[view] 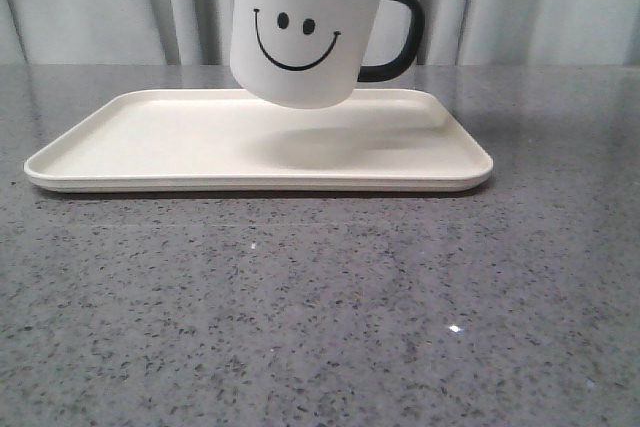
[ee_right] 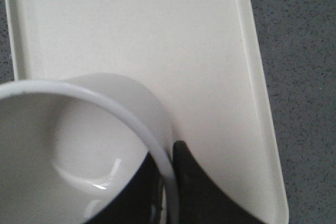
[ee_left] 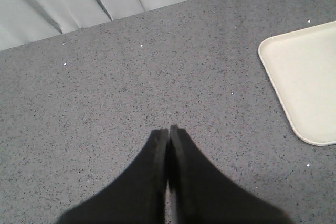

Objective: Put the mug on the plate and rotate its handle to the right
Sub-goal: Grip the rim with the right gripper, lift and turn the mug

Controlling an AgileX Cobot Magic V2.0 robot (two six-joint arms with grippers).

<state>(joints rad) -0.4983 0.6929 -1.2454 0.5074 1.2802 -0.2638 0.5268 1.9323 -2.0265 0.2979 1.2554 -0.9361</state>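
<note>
Grey table (view: 320, 307), one plate (view: 120, 147), one mug (view: 300, 32) gripper-held above it.

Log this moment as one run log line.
mug: tilted, held above plate, not touching | handle: right | right gripper: clamps mug rim | left gripper: shut, idle

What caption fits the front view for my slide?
Smiley mug, tilted and held above the cream plate, handle pointing right, its shadow on the tray.

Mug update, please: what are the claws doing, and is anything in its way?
Right claw clamped on mug rim, mug tilted in the air above plate. Handle points right. Left claw shut, empty, over bare table. Plate clear below.
</note>
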